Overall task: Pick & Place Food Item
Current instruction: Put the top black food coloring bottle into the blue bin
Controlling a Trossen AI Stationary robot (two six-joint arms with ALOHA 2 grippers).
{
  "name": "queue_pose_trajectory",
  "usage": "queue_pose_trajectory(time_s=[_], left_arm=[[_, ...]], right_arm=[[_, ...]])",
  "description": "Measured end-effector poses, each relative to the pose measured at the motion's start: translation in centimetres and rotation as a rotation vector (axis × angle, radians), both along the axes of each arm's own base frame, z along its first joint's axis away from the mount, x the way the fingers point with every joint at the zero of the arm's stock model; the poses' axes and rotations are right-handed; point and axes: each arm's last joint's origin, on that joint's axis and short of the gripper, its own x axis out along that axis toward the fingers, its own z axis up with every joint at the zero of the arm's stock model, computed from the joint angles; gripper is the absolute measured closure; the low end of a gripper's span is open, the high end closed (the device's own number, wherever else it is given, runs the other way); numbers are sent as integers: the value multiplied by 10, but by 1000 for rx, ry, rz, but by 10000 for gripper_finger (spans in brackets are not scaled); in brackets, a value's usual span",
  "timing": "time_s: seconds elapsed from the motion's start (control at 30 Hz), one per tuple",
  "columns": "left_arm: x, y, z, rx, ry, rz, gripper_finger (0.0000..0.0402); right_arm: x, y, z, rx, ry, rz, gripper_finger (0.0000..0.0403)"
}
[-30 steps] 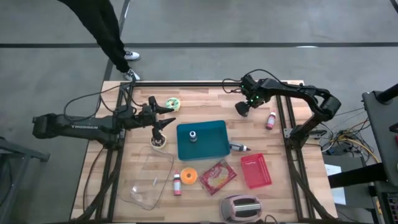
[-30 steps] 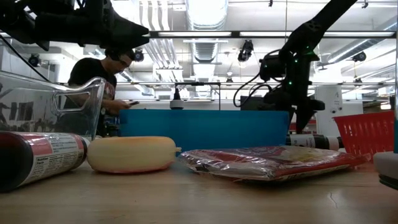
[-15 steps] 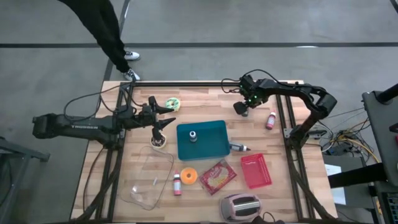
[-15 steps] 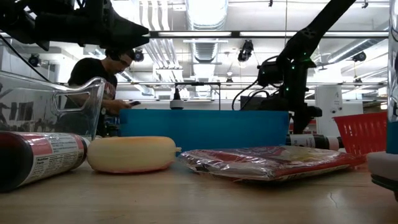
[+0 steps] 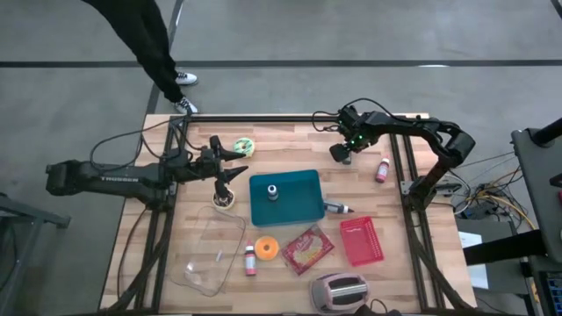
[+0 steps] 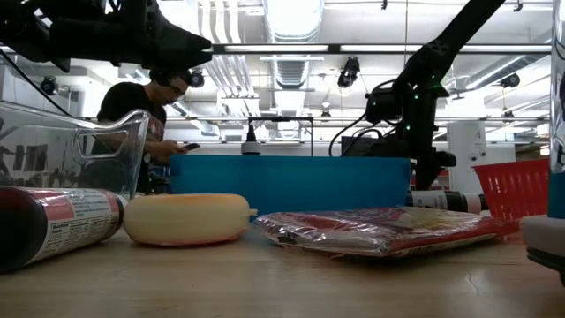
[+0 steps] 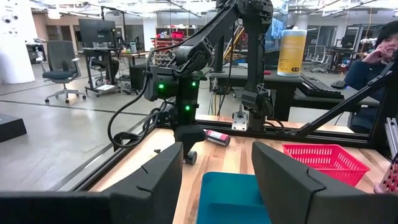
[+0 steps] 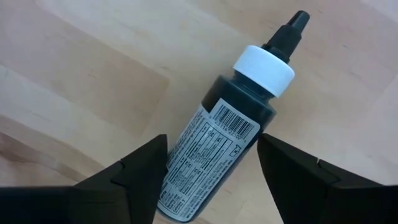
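A dark bottle (image 8: 214, 149) with a white cap and a black nozzle lies on its side on the wood near the table's far edge. My right gripper (image 8: 211, 143) points down over it, open, with one finger on each side of the bottle's body; in the high view this gripper (image 5: 342, 154) covers the bottle. My left gripper (image 5: 235, 173) waits open and level at the left, beside the teal tray (image 5: 299, 209).
A small capped bottle (image 5: 272, 191) stands in the tray. Around it lie another dark bottle (image 5: 338, 208), a pink bottle (image 5: 383, 168), a red basket (image 5: 362, 240), a red packet (image 5: 307, 248), an orange round item (image 5: 267, 248) and a clear tub (image 5: 211, 250). A person stands beyond the far edge.
My right arm has settled slightly lower over the dark bottle in the first half second and has kept still since. The bottle has not moved.
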Motion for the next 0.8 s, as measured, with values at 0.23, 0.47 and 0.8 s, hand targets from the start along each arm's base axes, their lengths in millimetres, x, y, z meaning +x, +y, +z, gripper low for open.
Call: queue_pose_trajectory(time_s=[0.23,0.47,0.8], left_arm=[[0,0,0,0,0,0,204],[0,0,0,0,0,0,204],[0,0,0,0,0,0,204]], right_arm=[[0,0,-1,-1,2,11,165],[-3,2,-4,5,15,18,203],[-3,3,-5,5,26,80,303]])
